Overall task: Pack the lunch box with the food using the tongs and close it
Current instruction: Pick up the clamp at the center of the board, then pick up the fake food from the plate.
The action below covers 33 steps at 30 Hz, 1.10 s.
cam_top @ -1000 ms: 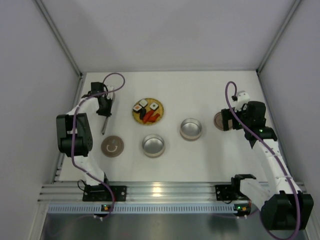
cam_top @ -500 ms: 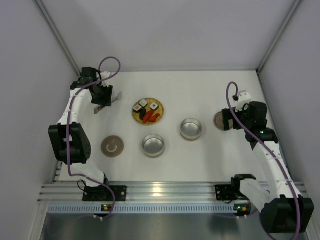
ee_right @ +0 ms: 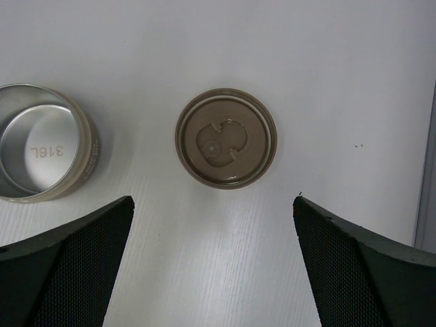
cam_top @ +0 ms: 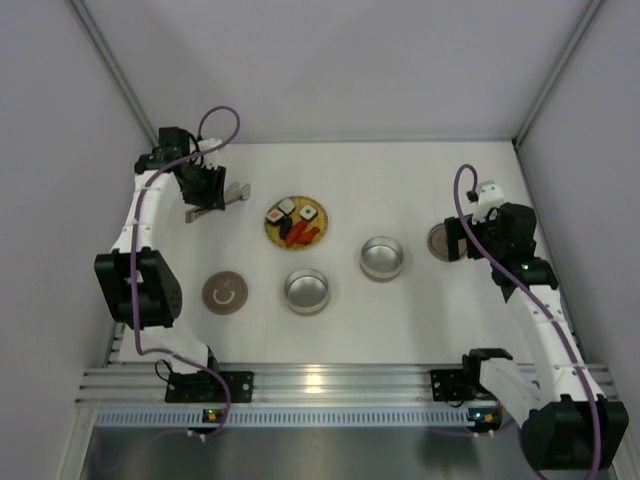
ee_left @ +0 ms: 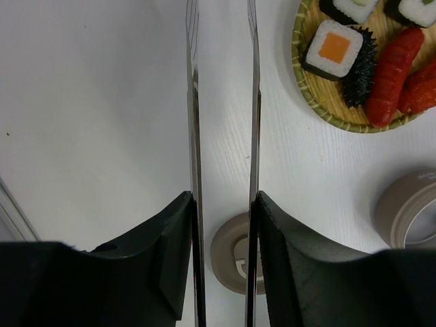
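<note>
The slim metal tongs (ee_left: 193, 102) are lifted off the table, and my left gripper (ee_left: 223, 201) holds them part open, one thin arm against each finger. Their tips point toward the yellow woven plate (ee_left: 320, 102) of food: a white sushi roll (ee_left: 334, 48) and red finger-like pieces (ee_left: 395, 75). From above, the left gripper (cam_top: 208, 192) hangs at the back left, left of the plate (cam_top: 271, 228). The lunch box is two open steel tins (cam_top: 307, 291) (cam_top: 382, 257). My right gripper (ee_right: 211, 201) stands open and empty, just short of a brown lid (ee_right: 226, 137).
A second brown lid (cam_top: 224, 292) lies at the front left, also seen below the tongs (ee_left: 231, 252). A steel tin (ee_right: 41, 150) sits left of the right gripper. Grey walls close in the table on both sides and at the back.
The left arm has lifted the tongs from the table and moved back a little, turning them toward the plate. The tongs' arms have spread a little. The right arm has not moved.
</note>
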Tool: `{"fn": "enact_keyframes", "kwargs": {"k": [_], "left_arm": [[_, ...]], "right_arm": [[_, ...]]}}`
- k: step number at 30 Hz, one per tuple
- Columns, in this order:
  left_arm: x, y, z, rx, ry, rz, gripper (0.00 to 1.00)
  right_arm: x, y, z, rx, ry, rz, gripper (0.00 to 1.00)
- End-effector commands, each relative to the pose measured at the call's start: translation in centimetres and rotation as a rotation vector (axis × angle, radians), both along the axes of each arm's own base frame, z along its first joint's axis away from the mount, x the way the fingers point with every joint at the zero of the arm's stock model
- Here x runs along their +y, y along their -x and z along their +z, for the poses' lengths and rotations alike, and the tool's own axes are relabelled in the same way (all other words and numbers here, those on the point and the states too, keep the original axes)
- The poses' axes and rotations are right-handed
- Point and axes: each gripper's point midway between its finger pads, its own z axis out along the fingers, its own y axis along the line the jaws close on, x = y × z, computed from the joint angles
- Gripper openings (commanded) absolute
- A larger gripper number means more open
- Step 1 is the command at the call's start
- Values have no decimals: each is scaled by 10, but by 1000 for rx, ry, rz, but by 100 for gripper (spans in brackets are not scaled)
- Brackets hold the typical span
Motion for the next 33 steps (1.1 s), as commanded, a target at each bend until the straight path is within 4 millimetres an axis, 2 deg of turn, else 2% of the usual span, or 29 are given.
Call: {"fn": "enact_keyframes", "kwargs": {"k": [1, 2, 6, 15, 22, 23, 29, 33], "left_arm": [[-13, 3, 54, -120, 33, -94, 46], [-14, 3, 65, -145, 30, -108, 47], [-17, 14, 84, -175, -1, -219, 49], [-37, 52, 87, -153, 32, -457, 48], [-49, 56, 78, -177, 6, -600, 46], [-48, 55, 71, -166, -4, -608, 46], [-51, 48, 47, -68, -6, -667, 58], [-54, 49, 35, -20, 30, -658, 59]], "right_arm": [[2, -7, 15, -77, 10, 10, 99], [2, -7, 15, -75, 11, 9, 99], [2, -8, 16, -81, 10, 10, 99], [3, -7, 17, -84, 10, 13, 99], [3, -7, 17, -81, 10, 13, 99], [2, -7, 15, -76, 8, 11, 99], [2, -8, 14, -72, 13, 8, 99], [1, -8, 12, -68, 16, 7, 99]]}}
